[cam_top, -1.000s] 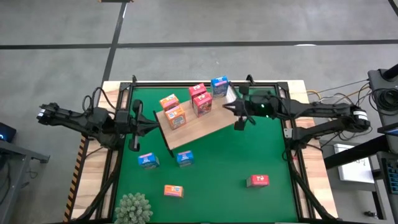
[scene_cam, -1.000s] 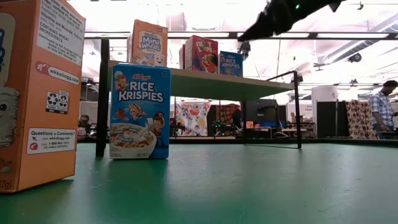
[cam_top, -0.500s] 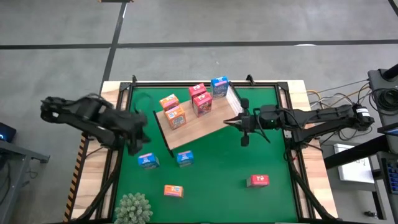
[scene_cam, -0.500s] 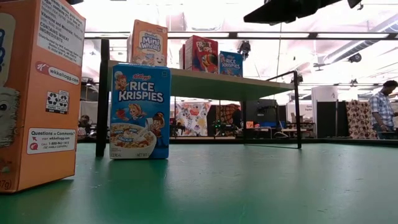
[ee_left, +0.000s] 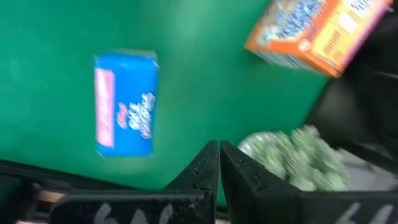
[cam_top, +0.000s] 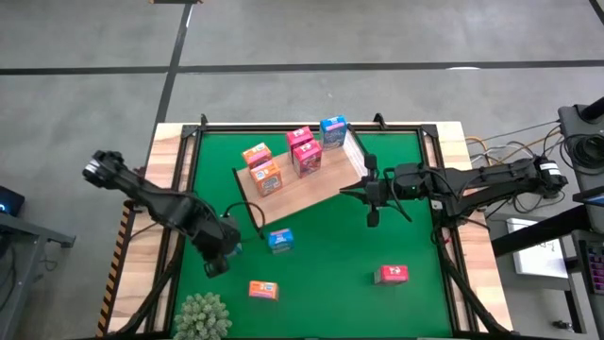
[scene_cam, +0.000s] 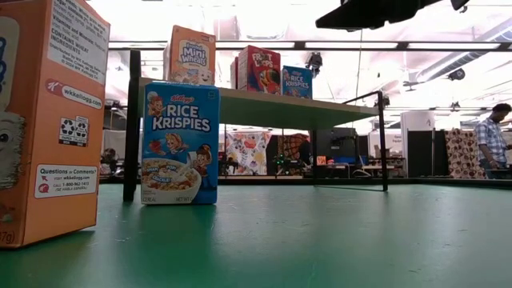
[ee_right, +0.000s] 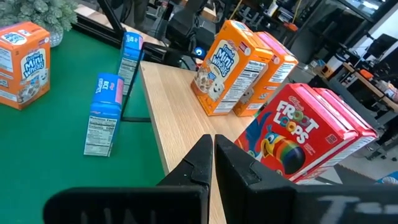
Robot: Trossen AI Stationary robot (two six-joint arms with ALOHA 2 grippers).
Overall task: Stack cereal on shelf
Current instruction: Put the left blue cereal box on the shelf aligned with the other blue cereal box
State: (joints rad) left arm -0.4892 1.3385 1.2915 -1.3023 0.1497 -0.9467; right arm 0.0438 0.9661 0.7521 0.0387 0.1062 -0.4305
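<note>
Left gripper (cam_top: pixel 216 267) shifted over blue cardboard box (ee_left: pixel 125 102)

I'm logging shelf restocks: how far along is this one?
Done: five cereal boxes stand on the shelf: two orange, two pink-red, one blue. In hand: nothing; the left gripper and right gripper are shut and empty. Left: four on the mat: two blue, one orange, one pink-red.
</note>
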